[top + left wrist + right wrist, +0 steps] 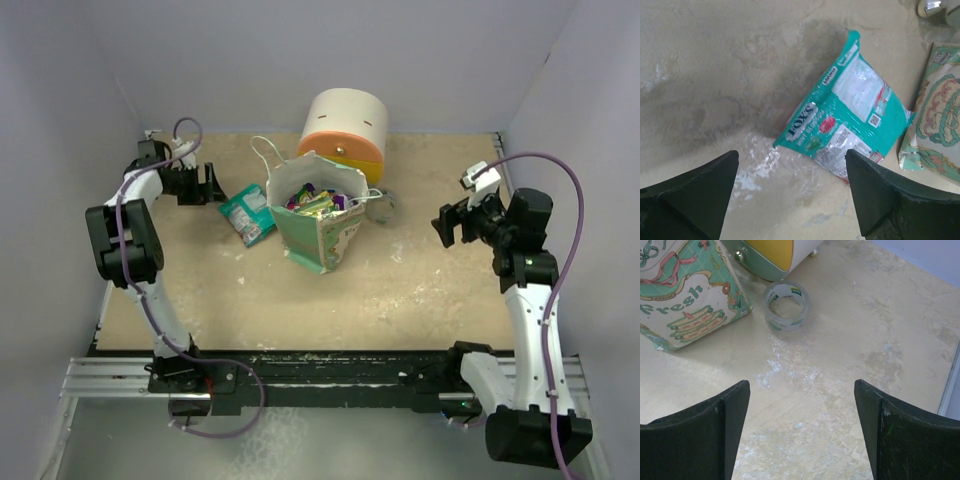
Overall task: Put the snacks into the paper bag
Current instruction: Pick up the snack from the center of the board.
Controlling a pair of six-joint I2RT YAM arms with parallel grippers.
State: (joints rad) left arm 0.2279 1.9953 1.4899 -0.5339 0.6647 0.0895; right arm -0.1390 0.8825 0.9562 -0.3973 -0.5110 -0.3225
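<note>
A mint-green paper bag (322,238) stands upright mid-table with several shiny snacks (318,201) showing in its open top. One teal snack packet (246,212) lies flat on the table just left of the bag; the left wrist view shows the packet (850,115) with the bag (935,135) at its right edge. My left gripper (207,185) hangs open beside and to the left of the teal packet, nothing between its fingers (695,195). My right gripper (450,225) is open over bare table to the right of the bag (687,295), also holding nothing.
A round cream, orange and yellow drawer unit (347,130) stands behind the bag. A clear tape ring (385,205) lies to the bag's right, seen also as the ring (786,305) in the right wrist view. Purple walls close the table's left, back and right sides.
</note>
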